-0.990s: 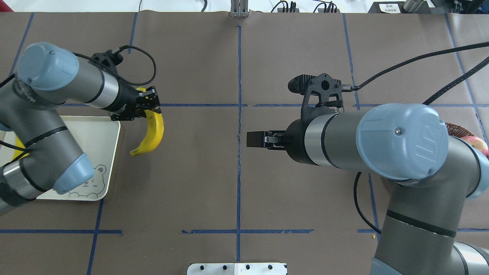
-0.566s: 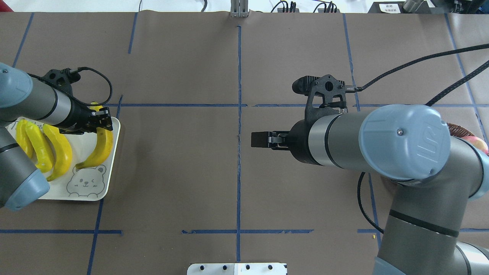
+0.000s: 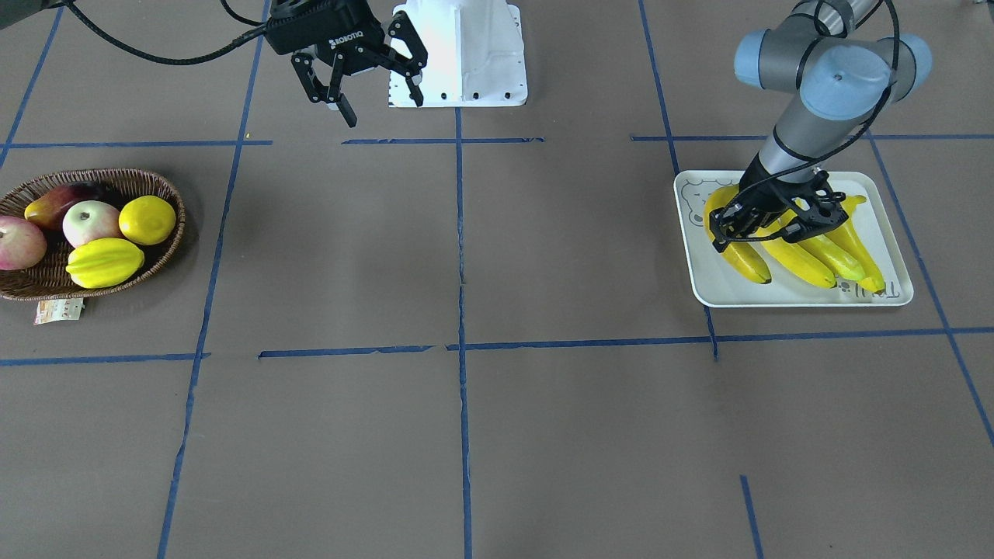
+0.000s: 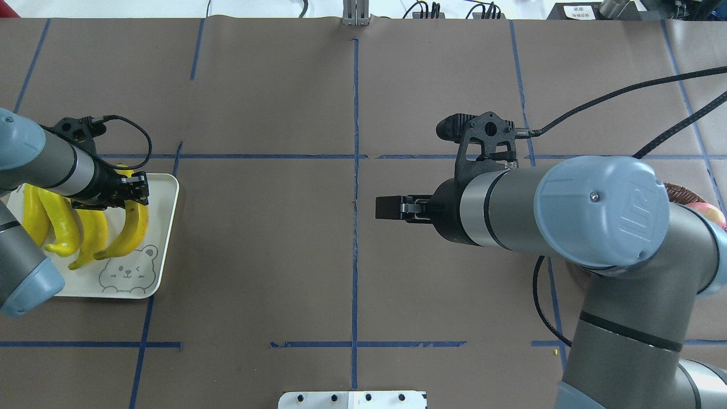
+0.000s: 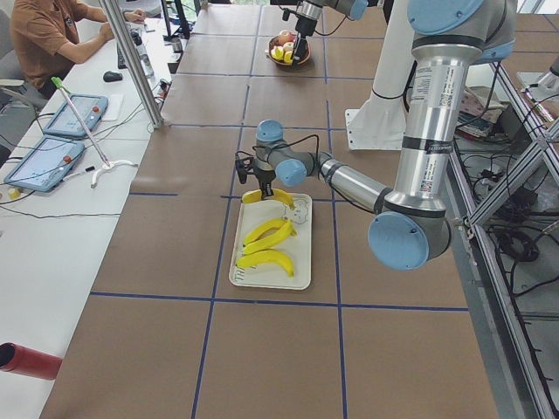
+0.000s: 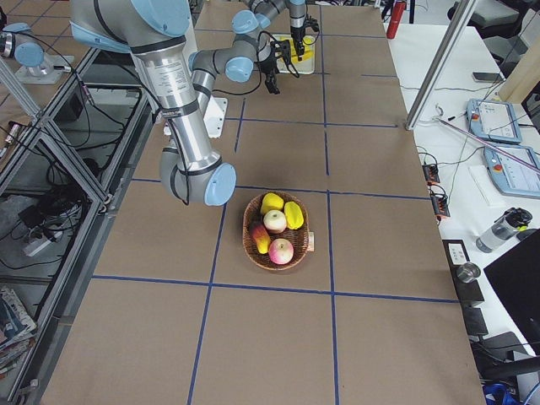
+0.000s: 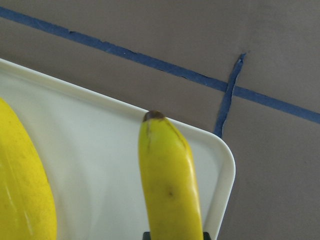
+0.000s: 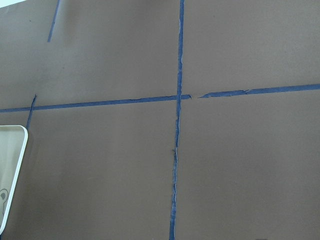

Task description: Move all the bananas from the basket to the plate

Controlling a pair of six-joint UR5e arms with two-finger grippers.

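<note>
While three bananas (image 4: 57,218) lie on the plate (image 4: 163,238) at the bench's (image 4: 255,255) left end, a fourth banana (image 4: 129,227) is pinched by the left end effector (image 4: 135,190) near the plate's far right corner; the right end effector (image 3: 384,109) is held spread, well apart from the basket (image 3: 167,248)

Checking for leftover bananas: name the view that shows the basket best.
Exterior right: the basket sits whole, unobstructed. Front-facing crops its edge; overhead shows a sliver behind the right arm; exterior left shows it far, small.

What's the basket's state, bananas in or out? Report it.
Out. The basket holds only apples, a lemon, a starfruit and a dark fruit; all four bananas are at the plate.
</note>
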